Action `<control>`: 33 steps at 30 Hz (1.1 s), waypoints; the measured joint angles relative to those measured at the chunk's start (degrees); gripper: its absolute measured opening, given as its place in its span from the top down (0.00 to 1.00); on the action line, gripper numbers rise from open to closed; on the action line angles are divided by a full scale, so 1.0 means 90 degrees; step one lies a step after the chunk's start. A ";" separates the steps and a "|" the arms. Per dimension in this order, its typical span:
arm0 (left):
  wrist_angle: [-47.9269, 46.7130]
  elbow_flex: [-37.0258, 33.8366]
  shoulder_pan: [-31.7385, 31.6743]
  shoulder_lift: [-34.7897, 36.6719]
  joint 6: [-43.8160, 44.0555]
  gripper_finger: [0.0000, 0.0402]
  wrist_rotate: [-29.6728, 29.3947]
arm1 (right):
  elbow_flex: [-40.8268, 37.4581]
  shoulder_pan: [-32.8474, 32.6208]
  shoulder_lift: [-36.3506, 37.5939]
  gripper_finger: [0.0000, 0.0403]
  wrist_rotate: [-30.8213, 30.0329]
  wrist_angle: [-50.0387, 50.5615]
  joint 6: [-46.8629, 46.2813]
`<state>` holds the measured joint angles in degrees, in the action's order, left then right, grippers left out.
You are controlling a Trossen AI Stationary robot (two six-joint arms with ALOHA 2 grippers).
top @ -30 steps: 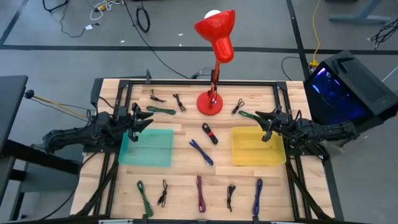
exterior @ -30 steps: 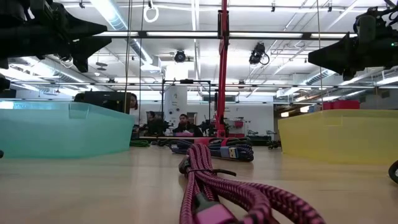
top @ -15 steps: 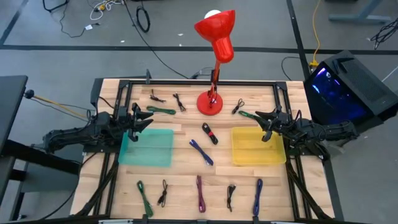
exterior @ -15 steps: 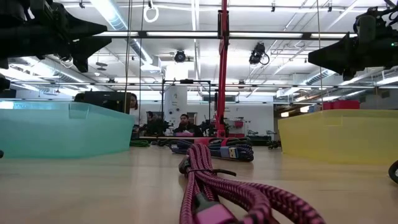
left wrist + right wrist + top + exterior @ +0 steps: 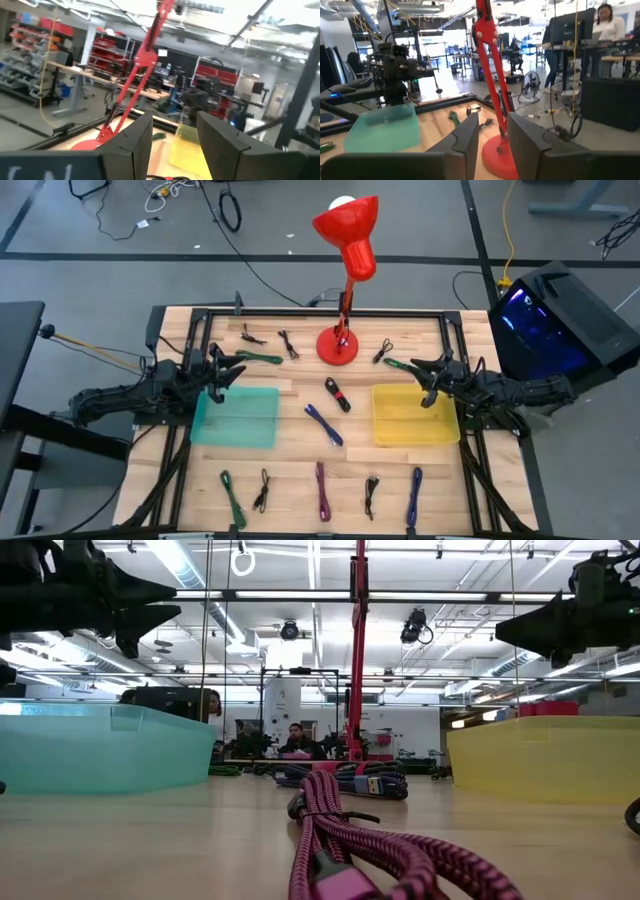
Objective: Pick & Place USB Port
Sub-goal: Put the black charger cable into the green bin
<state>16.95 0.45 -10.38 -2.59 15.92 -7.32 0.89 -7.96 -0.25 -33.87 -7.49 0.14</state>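
Observation:
Several coiled USB cables lie flat on the wooden table: a black-and-red one [image 5: 337,394] and a blue one [image 5: 324,424] in the middle, a magenta one [image 5: 322,490] [image 5: 350,840] near the near edge, and green ones [image 5: 260,357] [image 5: 398,364] toward the far side. My left gripper [image 5: 232,370] [image 5: 175,135] hovers open over the far edge of the teal bin [image 5: 236,417]. My right gripper [image 5: 420,370] [image 5: 493,135] hovers open over the far edge of the yellow bin [image 5: 414,414]. Neither holds anything.
A red desk lamp stands on its round base [image 5: 337,345] at the far middle, and its arm rises between the two grippers. More black, green and blue cables lie along the near edge [image 5: 415,495]. A black frame runs around the table's edges.
My left gripper has shifted slightly toward the table's far side, still high above the teal bin. The cables and the right arm have kept still.

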 joint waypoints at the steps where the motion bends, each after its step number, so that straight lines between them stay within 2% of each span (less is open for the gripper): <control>1: -0.0003 0.0000 -0.0005 0.0000 0.0043 0.60 -0.0012 | 0.0000 0.0000 0.0000 0.73 -0.0008 -0.0077 0.0049; 8: 0.0015 0.0000 -0.0001 -0.0002 0.0495 0.60 0.0418 | 0.0000 0.0001 0.0005 0.73 0.0102 -0.1042 -0.0457; 12: 0.0080 0.0120 -0.0108 -0.0052 0.0026 0.60 -0.0155 | 0.0000 0.0002 -0.0027 0.73 0.0126 -0.1705 -0.0457; 14: 0.0008 0.0414 -0.0207 -0.0145 -0.0076 0.60 -0.0212 | 0.0000 0.0004 -0.0029 0.73 0.0008 -0.1871 -0.0756; 15: -0.0225 0.0644 -0.0265 -0.0241 -0.0131 0.60 -0.0214 | -0.0001 0.0004 -0.0029 0.73 0.0000 -0.1945 -0.0916; 17: -0.1405 0.1222 -0.0424 -0.0537 -0.0265 0.60 -0.0444 | 0.0000 0.0004 -0.0034 0.73 0.0143 -0.1932 -0.1037; 22: -0.3688 0.2857 -0.0991 -0.2197 -0.1056 0.60 -0.1590 | 0.0000 0.0004 -0.0278 0.73 0.1023 -0.1923 -0.1037; 25: -0.4332 0.3723 -0.1372 -0.3410 -0.1733 0.60 -0.1899 | 0.0000 0.0004 -0.0494 0.73 0.1370 -0.1935 -0.1332; 28: -0.4710 0.4421 -0.1733 -0.4463 -0.2539 0.60 -0.2306 | 0.0000 0.0002 -0.0740 0.73 0.1392 -0.1930 -0.1763; 33: -0.5629 0.5250 -0.2369 -0.6061 -0.3221 0.60 -0.2142 | 0.0000 0.0002 -0.1198 0.73 0.1698 -0.1981 -0.2172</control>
<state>-33.71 47.70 -31.70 -57.14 -13.07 -26.59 0.89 -7.94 -11.03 -18.59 -25.32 -19.40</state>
